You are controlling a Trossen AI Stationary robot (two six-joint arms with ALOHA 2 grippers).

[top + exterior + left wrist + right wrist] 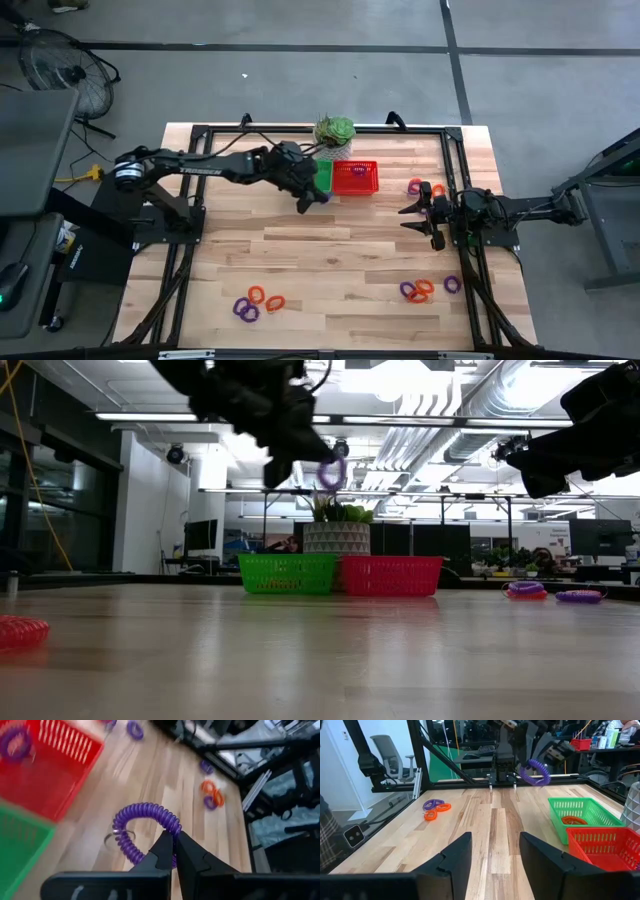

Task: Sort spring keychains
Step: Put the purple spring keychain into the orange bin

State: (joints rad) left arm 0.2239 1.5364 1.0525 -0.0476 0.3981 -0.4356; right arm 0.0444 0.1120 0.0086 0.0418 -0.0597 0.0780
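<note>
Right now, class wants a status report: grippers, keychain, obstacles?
Left gripper shut on purple coiled plastic keychain, raised beside red mesh basket. Right gripper open, waiting at table's right. Nothing in the way.

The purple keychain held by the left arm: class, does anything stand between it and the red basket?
Nothing visible does. The left gripper is shut on the purple keychain, raised above the table beside the red basket. That basket is open-topped and already holds a purple coil. The green basket beside it holds an orange one.
</note>
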